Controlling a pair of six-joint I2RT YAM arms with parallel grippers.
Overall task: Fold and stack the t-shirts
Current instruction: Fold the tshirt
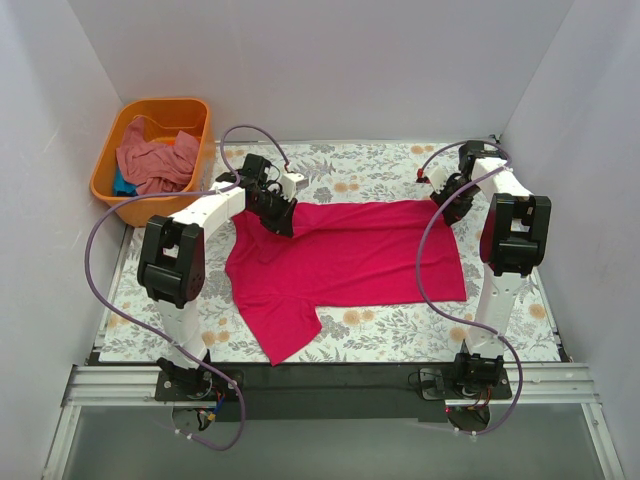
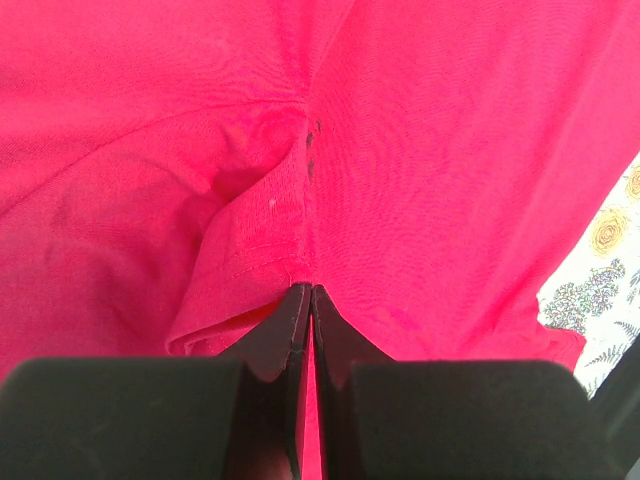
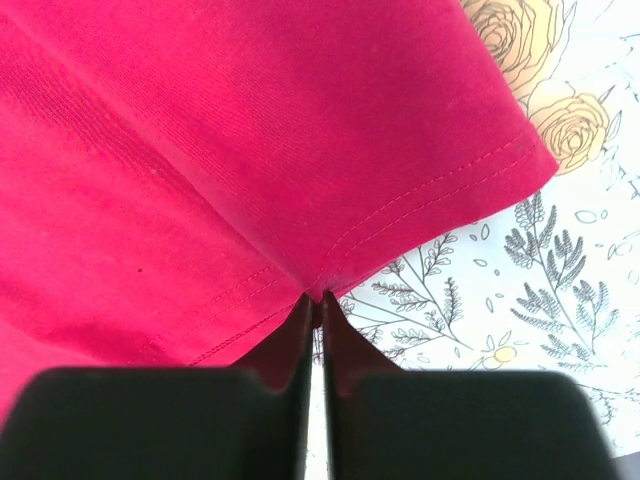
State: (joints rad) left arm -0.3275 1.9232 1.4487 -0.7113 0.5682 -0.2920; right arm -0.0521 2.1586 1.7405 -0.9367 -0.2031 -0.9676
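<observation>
A crimson-pink t-shirt (image 1: 350, 260) lies spread across the floral table cloth (image 1: 380, 165), one sleeve pointing toward the near edge. My left gripper (image 1: 283, 222) sits at its far left part, shut on a puckered fold of the crimson cloth (image 2: 250, 250) near a seam; its tips (image 2: 306, 290) meet with red fabric between them. My right gripper (image 1: 447, 210) is at the shirt's far right corner. There its tips (image 3: 316, 298) pinch the stitched hem (image 3: 420, 200), with only a thin slit between the fingers. A salmon-pink t-shirt (image 1: 155, 160) and a bit of teal cloth (image 1: 122, 186) lie in the tub.
An orange plastic tub (image 1: 108, 190) stands off the table's far left corner. White walls close in the back and both sides. Purple cables loop from both arms over the cloth. The arm bases sit on a black rail (image 1: 330, 380) at the near edge.
</observation>
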